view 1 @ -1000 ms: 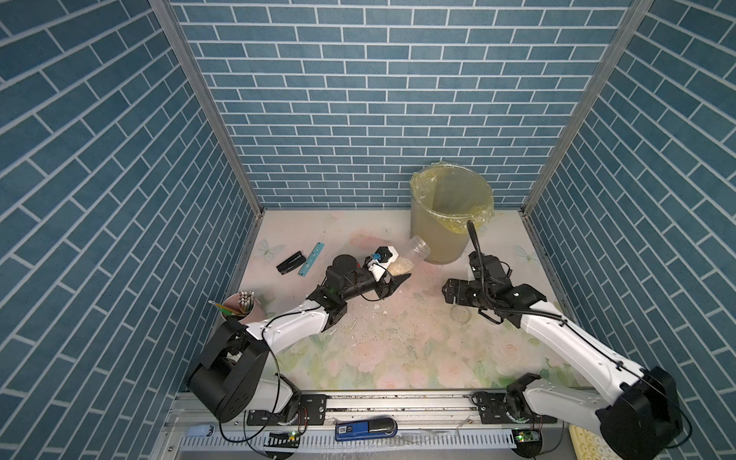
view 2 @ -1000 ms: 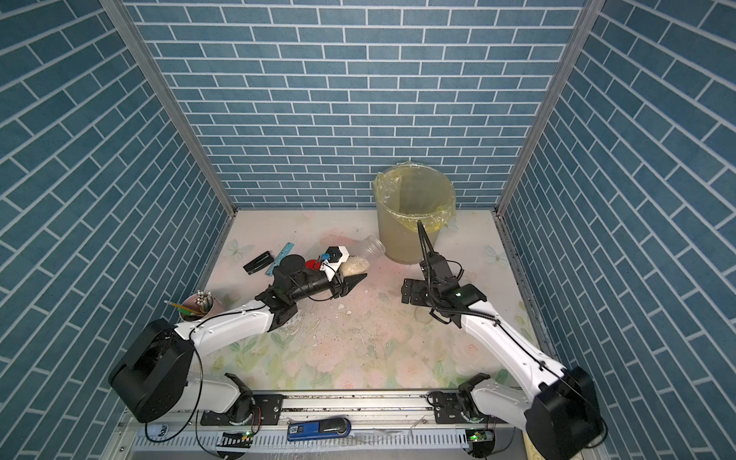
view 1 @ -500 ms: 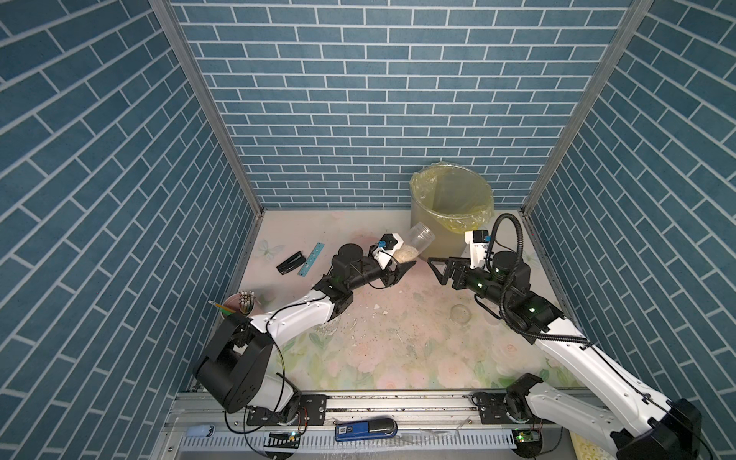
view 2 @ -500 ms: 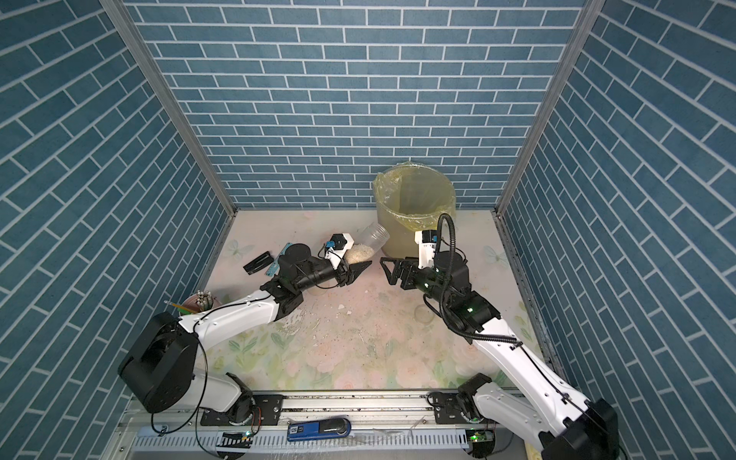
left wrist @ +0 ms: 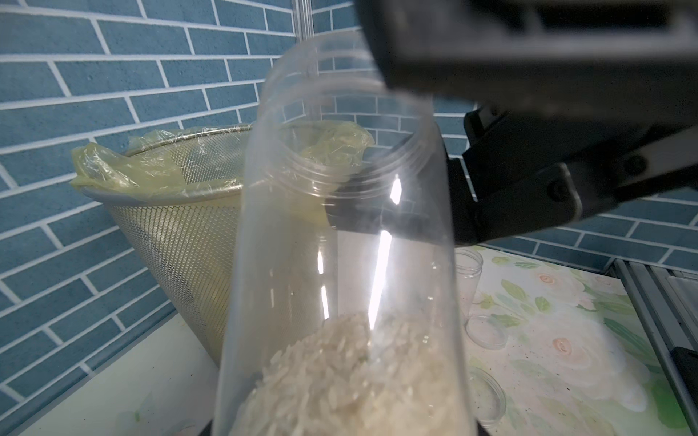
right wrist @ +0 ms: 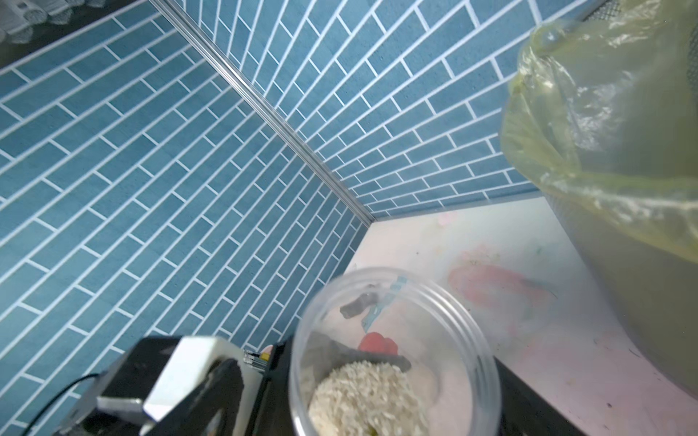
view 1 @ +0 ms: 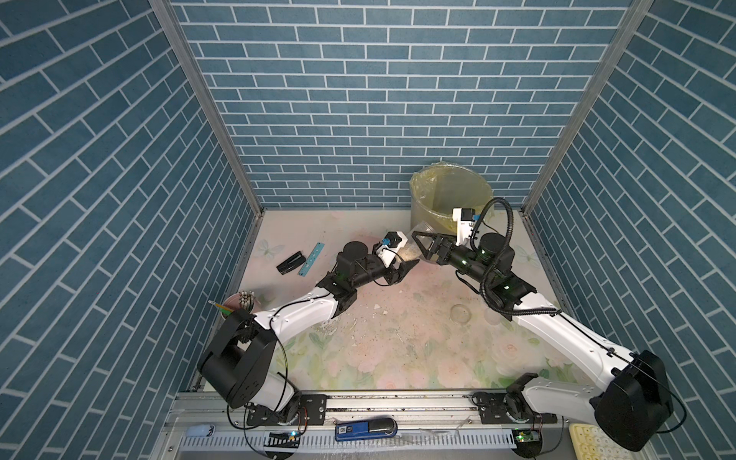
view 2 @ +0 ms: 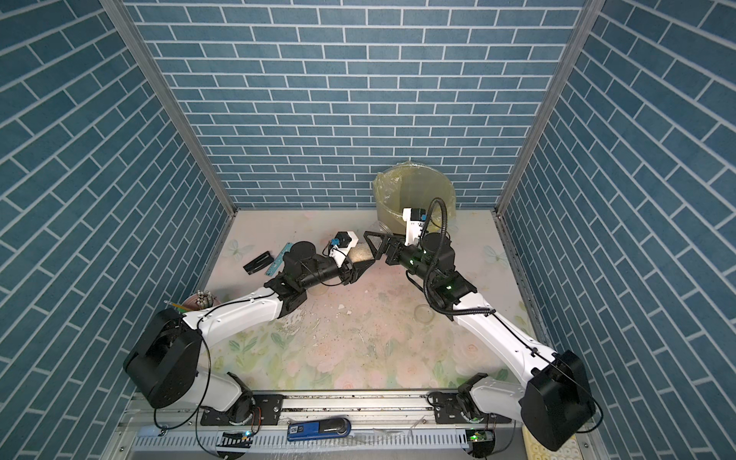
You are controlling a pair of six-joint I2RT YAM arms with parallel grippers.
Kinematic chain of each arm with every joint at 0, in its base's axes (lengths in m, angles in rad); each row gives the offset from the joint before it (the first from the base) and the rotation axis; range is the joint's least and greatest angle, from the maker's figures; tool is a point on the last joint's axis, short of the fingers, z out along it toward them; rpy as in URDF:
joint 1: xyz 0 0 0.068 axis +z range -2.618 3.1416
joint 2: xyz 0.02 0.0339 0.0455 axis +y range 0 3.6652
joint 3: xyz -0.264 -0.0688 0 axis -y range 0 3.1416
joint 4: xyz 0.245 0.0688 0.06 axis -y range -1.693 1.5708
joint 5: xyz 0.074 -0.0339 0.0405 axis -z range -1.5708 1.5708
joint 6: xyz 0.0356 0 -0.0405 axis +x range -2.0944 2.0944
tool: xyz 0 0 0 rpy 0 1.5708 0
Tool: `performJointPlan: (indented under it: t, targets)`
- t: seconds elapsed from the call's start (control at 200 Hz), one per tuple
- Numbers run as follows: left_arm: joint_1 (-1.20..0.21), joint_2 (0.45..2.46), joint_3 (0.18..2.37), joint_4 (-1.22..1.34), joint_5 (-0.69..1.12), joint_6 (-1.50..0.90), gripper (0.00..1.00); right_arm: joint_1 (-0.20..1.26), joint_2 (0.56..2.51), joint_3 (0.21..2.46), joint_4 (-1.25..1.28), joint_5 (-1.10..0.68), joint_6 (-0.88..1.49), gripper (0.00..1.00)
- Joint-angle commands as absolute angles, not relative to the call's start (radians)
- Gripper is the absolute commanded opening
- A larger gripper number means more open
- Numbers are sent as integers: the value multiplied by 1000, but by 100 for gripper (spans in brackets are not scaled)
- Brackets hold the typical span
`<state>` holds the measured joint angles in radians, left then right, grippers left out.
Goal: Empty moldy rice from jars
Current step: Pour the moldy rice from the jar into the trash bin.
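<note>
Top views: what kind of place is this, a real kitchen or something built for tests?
Most likely a robot test cell, not a real room. The blue brick walls look like panels joined by metal posts, and the left arm and right arm are mounted on a front rail.

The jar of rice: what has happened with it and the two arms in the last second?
The left gripper held the jar nearly still near the bin. The right gripper swung from the table to the jar's mouth, jaws open. Jar still gripped, rice still inside.
</note>
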<state>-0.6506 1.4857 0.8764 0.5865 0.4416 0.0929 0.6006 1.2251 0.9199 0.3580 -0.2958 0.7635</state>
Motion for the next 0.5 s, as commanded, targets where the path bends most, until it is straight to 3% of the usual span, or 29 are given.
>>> performJointPlan:
  t: [0.0, 0.315, 0.435, 0.495]
  targets:
    - [-657, 1476, 901, 625, 442, 94, 6, 605, 1250, 957, 405, -303, 820, 95]
    - [-657, 1465, 896, 635, 440, 95, 6, 607, 1303, 981, 386, -318, 849, 88]
    - [-657, 1469, 897, 637, 443, 94, 7, 609, 1296, 965, 403, -303, 844, 77]
    - [-658, 1471, 900, 640, 441, 92, 13, 609, 1298, 965, 398, -301, 839, 69]
